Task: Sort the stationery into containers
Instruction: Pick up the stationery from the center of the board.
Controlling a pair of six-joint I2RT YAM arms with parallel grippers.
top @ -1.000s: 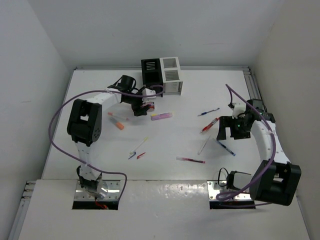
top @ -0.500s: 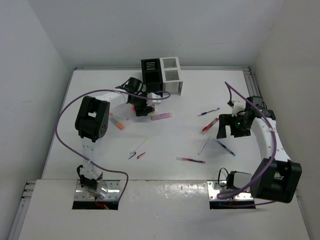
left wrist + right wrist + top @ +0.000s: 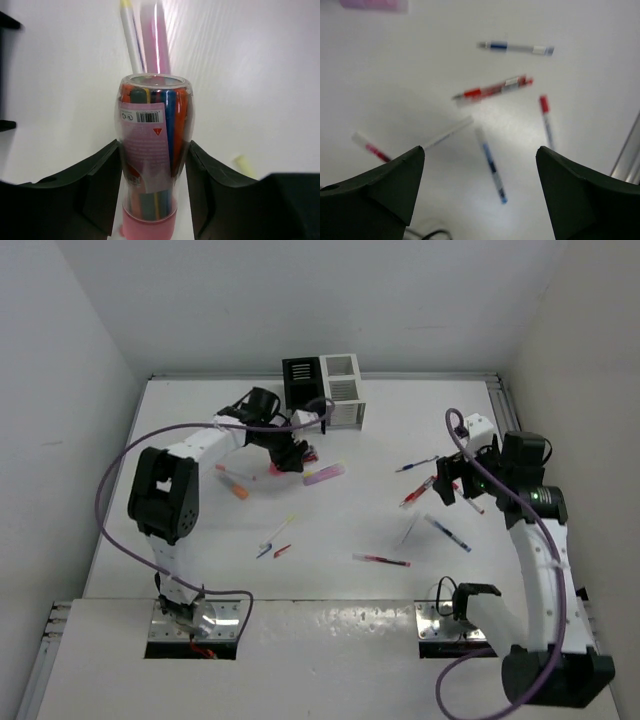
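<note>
My left gripper [image 3: 292, 453] [image 3: 153, 150] is shut on a clear tube with a pink cap [image 3: 152, 150], full of coloured sticks. It holds the tube just in front of the black holder [image 3: 301, 383], which is joined to the white holder [image 3: 342, 390]. The lilac marker [image 3: 324, 473] [image 3: 159, 40] lies just past the tube's end. My right gripper [image 3: 455, 490] [image 3: 480, 155] is open and empty, raised over loose pens: a blue pen [image 3: 516, 48], a red pen [image 3: 492, 89], a red-capped pen [image 3: 546, 117], a blue pen [image 3: 491, 165] and a white pen [image 3: 447, 133].
An orange-tipped piece [image 3: 233, 485] lies left of the marker. Small bits [image 3: 275, 537] and a red pen [image 3: 381, 560] lie mid-table. A metal rail [image 3: 505, 415] runs along the right edge. Walls close in the back and sides. Purple cables loop from both arms.
The right arm has lifted and drawn back, its gripper now higher above the pens. The left gripper has shifted slightly right with the tube in it.
</note>
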